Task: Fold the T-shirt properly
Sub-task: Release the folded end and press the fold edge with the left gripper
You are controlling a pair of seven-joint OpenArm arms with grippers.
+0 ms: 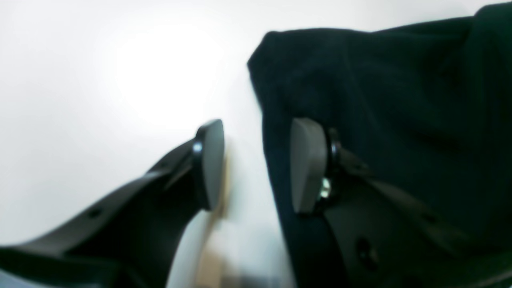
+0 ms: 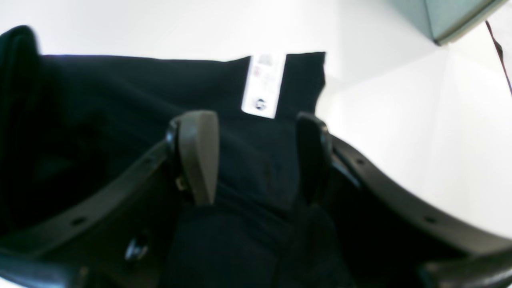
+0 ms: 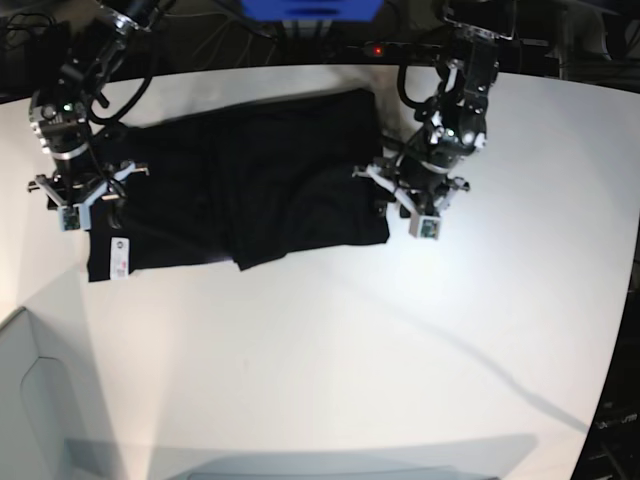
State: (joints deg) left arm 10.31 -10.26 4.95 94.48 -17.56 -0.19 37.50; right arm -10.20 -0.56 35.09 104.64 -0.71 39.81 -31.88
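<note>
The black T-shirt (image 3: 250, 180) lies partly folded on the white table (image 3: 380, 350), with a white tag (image 3: 119, 256) at its front left corner. My left gripper (image 3: 395, 197) is open at the shirt's right edge. In the left wrist view (image 1: 260, 164) one finger (image 1: 308, 164) is over the cloth (image 1: 380, 100) and the other (image 1: 212, 164) is over bare table. My right gripper (image 3: 85, 200) is open at the shirt's left end. In the right wrist view (image 2: 256, 160) black cloth (image 2: 120, 100) lies between its fingers, just short of the tag (image 2: 264, 86).
A grey-green box corner (image 2: 452, 16) shows past the table at the upper right of the right wrist view. A pale grey panel (image 3: 30, 400) sits at the front left of the table. A blue object (image 3: 310, 8) and cables (image 3: 30, 30) are behind the table.
</note>
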